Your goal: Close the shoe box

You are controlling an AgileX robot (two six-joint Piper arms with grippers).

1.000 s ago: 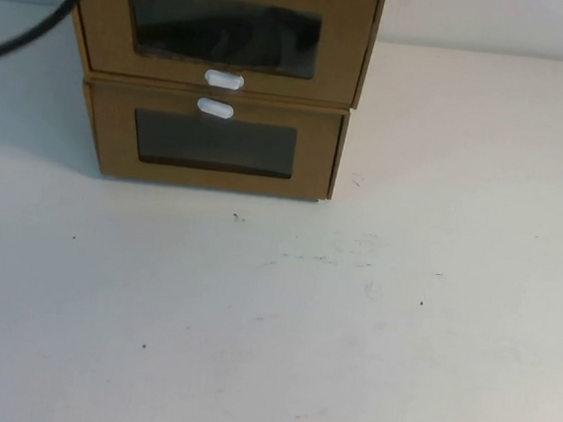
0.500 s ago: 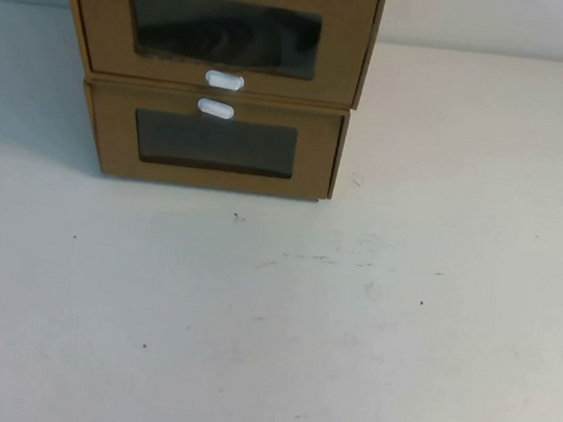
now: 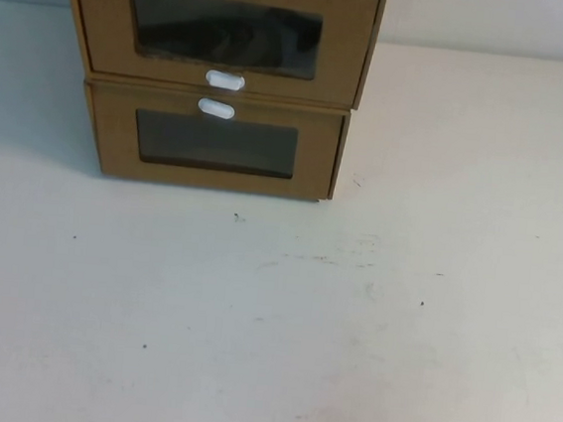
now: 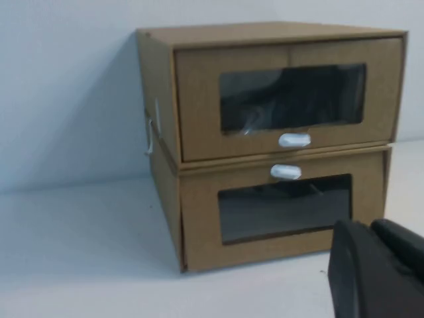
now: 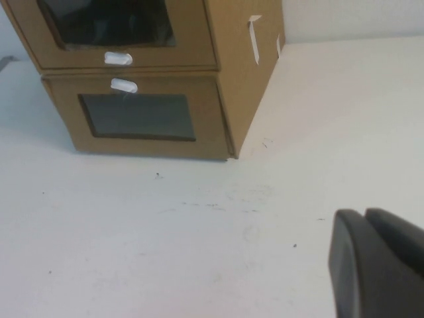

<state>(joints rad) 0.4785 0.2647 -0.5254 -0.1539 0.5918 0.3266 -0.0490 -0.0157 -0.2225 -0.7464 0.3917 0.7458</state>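
Your shoe box (image 3: 224, 34) sits on top of the other box (image 3: 215, 145) at the far side of the tabletop (image 3: 350, 327). It looks shut already. Left hand (image 4: 374, 271) and right hand (image 5: 377, 262) both hang back, facing it; both are closed and empty.

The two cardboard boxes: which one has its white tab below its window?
The upper shoe box; the lower box carries its tab above its window.

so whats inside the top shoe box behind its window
Through the shoe box window only a dark shape shows; what it is cannot be told. The rest is hidden by cardboard. It sits on the matching lower box. The left gripper and right gripper are back off the boxes.
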